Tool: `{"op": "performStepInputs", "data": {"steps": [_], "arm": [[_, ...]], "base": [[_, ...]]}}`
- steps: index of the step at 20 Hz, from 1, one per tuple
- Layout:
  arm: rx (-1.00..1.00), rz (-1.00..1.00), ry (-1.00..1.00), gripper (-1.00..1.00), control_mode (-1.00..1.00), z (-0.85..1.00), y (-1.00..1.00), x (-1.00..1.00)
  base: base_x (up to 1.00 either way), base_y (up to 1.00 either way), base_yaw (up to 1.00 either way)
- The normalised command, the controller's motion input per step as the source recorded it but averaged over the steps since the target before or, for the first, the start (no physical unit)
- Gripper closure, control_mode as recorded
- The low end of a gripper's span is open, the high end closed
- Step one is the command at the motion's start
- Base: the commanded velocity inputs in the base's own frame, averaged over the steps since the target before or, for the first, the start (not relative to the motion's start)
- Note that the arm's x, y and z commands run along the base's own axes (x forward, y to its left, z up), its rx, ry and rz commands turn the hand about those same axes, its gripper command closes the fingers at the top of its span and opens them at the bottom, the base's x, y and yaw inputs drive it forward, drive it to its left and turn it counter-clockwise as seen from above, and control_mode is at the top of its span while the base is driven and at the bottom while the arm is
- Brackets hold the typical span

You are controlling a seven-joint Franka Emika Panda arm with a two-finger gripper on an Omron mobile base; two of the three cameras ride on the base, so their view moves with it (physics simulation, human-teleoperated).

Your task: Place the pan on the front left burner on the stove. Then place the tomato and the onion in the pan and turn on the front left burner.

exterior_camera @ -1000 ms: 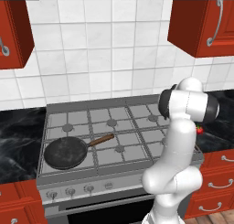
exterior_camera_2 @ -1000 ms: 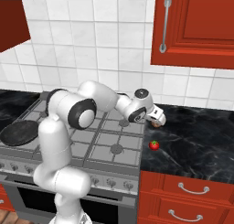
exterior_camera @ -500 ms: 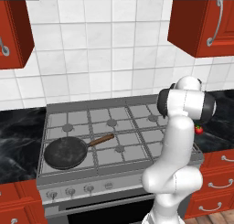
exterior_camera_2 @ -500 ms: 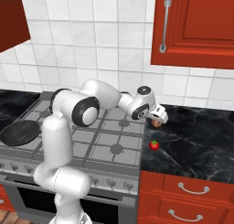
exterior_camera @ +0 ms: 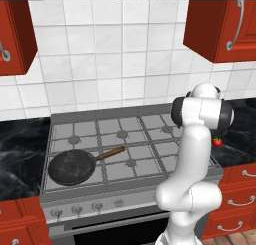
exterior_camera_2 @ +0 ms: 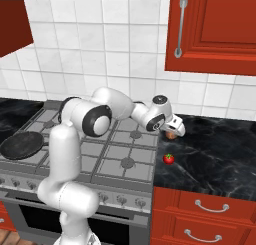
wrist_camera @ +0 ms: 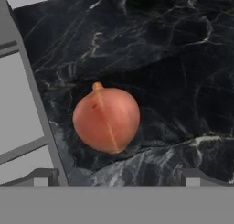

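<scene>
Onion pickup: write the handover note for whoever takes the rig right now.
Gripper: open, holding nothing, hovering over the onion, fingertips still above it.
Onion: on the black counter right of the stove, by its edge.
Tomato: on the same counter, nearer the front.
Pan: on the front left burner, empty, handle pointing right and back.
Done: pan placed.
Left: grasp the onion and put it in the pan, then the tomato, then turn on the front left burner.
</scene>
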Motion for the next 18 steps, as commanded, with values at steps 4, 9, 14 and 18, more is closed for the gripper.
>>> {"op": "performStepInputs", "data": {"steps": [4,9,14,18], "arm": [[0.00,0.00,0.02,-1.00,-1.00,-0.16,0.00,0.06],[0.00,0.00,0.03,-1.00,-1.00,-0.11,0.00,0.13],[0.00,0.00,0.04,-1.00,-1.00,-0.08,0.00,0.21],[0.00,0.00,0.05,-1.00,-1.00,-0.04,-0.03,0.22]], "base": [[0.00,0.00,0.00],[0.00,0.00,0.00],[0.00,0.00,0.00],[0.00,0.00,0.00]]}}
